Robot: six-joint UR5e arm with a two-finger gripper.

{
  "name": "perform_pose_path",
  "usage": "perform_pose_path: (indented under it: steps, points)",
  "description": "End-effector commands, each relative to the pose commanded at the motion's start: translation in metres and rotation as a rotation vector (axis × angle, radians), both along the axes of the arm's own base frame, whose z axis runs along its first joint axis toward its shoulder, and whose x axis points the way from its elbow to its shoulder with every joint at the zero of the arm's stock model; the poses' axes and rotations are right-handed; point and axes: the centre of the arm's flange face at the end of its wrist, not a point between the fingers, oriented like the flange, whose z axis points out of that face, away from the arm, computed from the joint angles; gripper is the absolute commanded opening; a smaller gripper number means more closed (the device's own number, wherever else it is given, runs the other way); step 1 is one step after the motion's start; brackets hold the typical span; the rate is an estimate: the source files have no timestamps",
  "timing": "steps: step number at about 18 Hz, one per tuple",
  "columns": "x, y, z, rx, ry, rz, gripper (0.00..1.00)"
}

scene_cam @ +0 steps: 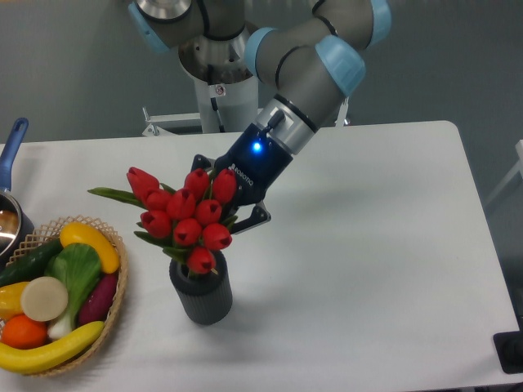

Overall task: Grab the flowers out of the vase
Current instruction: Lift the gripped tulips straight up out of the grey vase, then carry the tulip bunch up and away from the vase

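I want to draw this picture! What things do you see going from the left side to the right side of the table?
Pot with a blue handle → basket of fake fruit and vegetables → vase with the flowers rising out of it → gripper.

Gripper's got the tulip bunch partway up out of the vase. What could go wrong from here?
1. The flowers are not clear yet: the lowest bud sits right at the mouth of the vase. If the stems drag on the rim, the small vase may tip or lift.
2. The gripper holds the bunch from its right side, behind the buds, so the grip is hidden; loose stems could slip.
3. Tilted leftward, the bunch could swing toward the wicker basket.
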Motion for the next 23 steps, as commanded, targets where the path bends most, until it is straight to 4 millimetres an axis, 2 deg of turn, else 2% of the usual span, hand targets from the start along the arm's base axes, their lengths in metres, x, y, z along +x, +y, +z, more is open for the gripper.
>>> perform_pose_path:
  steps: [4, 10, 16, 19, 23]
  points:
    - [0.005, -0.004, 0.029, 0.005, -0.017, 0.034, 0.36]
    - [0.012, -0.016, 0.052, 0.02, -0.005, 0.054, 0.36]
    - [0.002, -0.026, 0.056, 0.017, -0.022, 0.091, 0.36]
    - [-0.024, -0.046, 0.056, 0.016, -0.02, 0.149, 0.36]
    - [-0.078, -0.094, 0.051, 0.02, -0.004, 0.265, 0.36]
